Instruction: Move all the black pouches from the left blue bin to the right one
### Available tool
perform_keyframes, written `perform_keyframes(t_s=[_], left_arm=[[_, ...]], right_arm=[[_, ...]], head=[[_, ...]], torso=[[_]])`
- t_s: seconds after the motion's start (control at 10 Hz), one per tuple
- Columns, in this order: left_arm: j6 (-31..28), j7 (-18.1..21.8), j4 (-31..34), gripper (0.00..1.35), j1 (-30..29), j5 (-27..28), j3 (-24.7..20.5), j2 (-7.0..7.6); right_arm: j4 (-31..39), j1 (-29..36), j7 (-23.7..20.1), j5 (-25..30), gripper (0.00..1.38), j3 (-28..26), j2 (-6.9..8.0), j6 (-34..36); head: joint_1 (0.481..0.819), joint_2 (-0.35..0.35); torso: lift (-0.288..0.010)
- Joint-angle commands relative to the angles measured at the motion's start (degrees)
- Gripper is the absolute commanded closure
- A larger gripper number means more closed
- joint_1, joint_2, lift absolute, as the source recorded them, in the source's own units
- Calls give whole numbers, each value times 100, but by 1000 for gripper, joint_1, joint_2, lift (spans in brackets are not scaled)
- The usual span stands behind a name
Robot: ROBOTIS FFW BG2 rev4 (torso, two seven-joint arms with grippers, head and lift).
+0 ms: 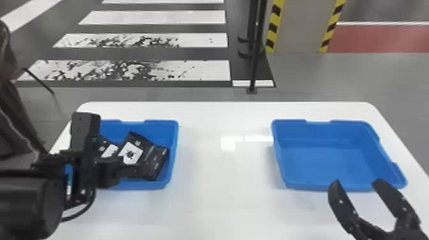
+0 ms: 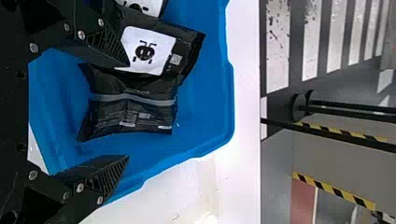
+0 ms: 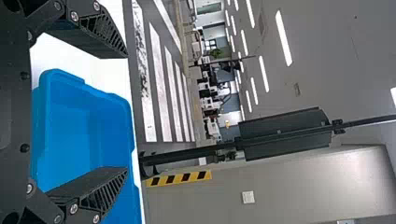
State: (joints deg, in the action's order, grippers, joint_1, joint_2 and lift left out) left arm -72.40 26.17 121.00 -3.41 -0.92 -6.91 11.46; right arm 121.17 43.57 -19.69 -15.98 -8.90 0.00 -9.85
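head view, clock set on the white rectangular table (image 1: 204,198), twelve at the far edge: shallow blue plastic left bin (image 1: 174,140) at ten o'clock, shallow blue plastic right bin (image 1: 319,162) at two. three black pouches (image 1: 153,164) seen in the left bin: one near its nine o'clock, partly behind the arm, one white-labelled near its centre, one dark side up around its four o'clock, overlapping. black two-finger left gripper (image 1: 108,166) is over the left bin, covering part of it; its spread is hard to read there, but left wrist view gives it: left gripper (image 2: 129,111) released, fingers wide apart, nothing grasped. same view adds a grey strip across the dark pouch; one finger overlaps the labelled pouch, touching or not, cannot tell. black two-finger right gripper (image 1: 357,185) at four o'clock, fingertips by the right bin's near rim, fingers apart, grasping nothing. right wrist view agrees and adds lit ceiling strips (image 3: 283,38); head view has the black-and-white crossing (image 1: 153,17) past twelve.
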Motion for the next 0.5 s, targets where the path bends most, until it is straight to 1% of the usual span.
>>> perform_keyframes(t_s=[0.0,0.2,0.4], left_arm=[[-396,-42,-337,151,369,149,200,23],[-494,-50,-942,156,777,183,348,32],[-494,-50,-1490,156,1044,126,439,41]], right_arm=[[-16,-12,0,-25,173,10,5,14],[-45,-26,0,-25,173,10,5,14],[-59,-26,0,-48,173,10,5,14]], head=[[695,24],[695,24],[695,24]], torso=[[-140],[-140],[-140]])
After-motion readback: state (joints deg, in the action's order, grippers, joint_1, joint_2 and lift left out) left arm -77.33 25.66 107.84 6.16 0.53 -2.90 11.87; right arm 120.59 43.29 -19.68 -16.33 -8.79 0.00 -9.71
